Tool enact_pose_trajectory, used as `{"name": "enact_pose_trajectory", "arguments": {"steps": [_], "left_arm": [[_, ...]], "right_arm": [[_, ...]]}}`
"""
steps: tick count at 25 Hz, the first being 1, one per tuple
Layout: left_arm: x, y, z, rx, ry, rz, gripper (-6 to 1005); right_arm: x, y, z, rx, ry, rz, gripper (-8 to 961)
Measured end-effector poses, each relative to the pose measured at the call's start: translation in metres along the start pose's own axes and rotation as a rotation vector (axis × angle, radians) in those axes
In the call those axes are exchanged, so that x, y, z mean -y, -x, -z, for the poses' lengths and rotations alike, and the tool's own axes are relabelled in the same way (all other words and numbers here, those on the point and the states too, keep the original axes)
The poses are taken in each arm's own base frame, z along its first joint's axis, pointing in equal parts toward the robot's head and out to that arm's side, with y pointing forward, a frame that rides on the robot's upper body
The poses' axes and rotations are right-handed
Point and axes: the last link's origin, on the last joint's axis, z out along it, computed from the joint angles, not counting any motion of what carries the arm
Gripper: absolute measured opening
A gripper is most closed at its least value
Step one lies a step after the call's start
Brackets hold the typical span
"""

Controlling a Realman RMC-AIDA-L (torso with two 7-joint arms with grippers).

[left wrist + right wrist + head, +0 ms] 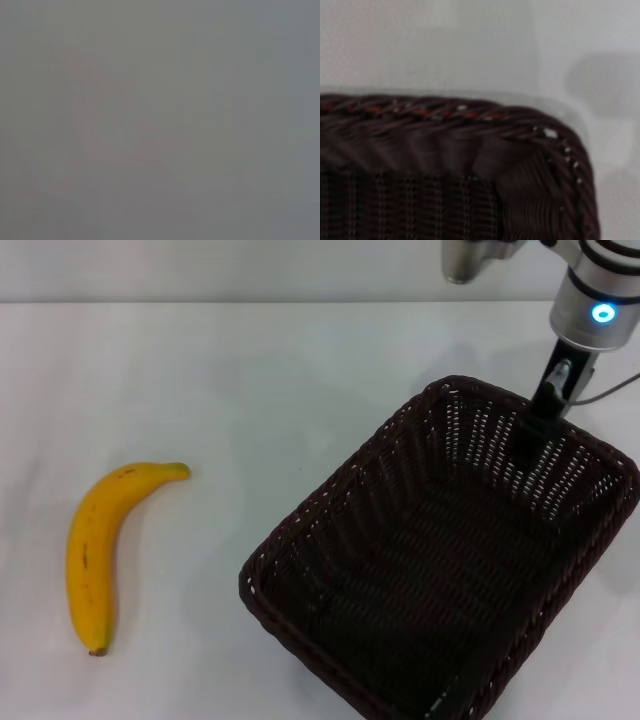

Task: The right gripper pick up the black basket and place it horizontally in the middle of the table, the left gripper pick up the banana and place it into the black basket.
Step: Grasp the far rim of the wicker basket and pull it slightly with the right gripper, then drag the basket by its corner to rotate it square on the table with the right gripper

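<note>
The black basket (440,570) sits at the right of the white table (250,370), turned diagonally, with its near corner cut off by the picture's edge. My right gripper (545,410), on the arm with the blue ring light, reaches down onto the basket's far rim and is closing on it, one black finger inside the wall. The right wrist view shows that braided rim (445,115) close up. The yellow banana (95,550) lies on the table at the left, well apart from the basket. My left gripper is out of view, and the left wrist view shows only plain grey.
Bare white table lies between the banana and the basket. The table's far edge (250,302) runs along the top of the head view.
</note>
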Motion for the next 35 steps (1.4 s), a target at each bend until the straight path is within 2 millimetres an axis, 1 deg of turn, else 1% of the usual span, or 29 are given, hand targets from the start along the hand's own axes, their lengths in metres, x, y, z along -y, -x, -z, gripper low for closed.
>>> {"name": "enact_pose_trajectory", "arguments": {"steps": [5, 9, 13, 16, 19, 24, 27, 29, 32, 35], "left_arm": [[0.001, 0.000, 0.000, -0.001, -0.004, -0.011, 883], [0.003, -0.001, 0.003, -0.001, -0.013, -0.016, 883], [0.005, -0.002, 0.005, 0.003, -0.017, -0.046, 882], [0.006, -0.002, 0.008, 0.002, -0.023, -0.097, 882], [0.007, -0.002, 0.010, 0.006, -0.031, -0.136, 882], [0.012, -0.004, 0.014, 0.009, -0.047, -0.163, 882], [0.014, -0.005, 0.016, 0.009, -0.052, -0.194, 882], [0.014, -0.005, 0.016, 0.013, -0.054, -0.218, 882], [0.018, -0.004, 0.017, 0.033, -0.062, -0.243, 882], [0.021, -0.002, 0.017, 0.052, -0.070, -0.248, 882]], "right_arm": [[-0.002, -0.004, -0.004, -0.032, 0.009, 0.010, 616], [-0.004, -0.004, -0.002, 0.011, 0.072, -0.028, 463], [0.003, -0.004, 0.008, 0.072, 0.128, -0.125, 304], [0.011, -0.007, 0.015, 0.077, 0.127, -0.202, 181], [0.019, -0.012, 0.024, 0.072, 0.128, -0.277, 136], [0.039, -0.034, 0.038, 0.079, 0.168, -0.469, 134], [0.055, -0.058, 0.047, 0.115, 0.228, -0.641, 134], [0.061, -0.072, 0.049, 0.143, 0.275, -0.731, 134], [0.066, -0.090, 0.047, 0.181, 0.343, -0.832, 133], [0.062, -0.099, 0.036, 0.179, 0.356, -0.856, 133]]}}
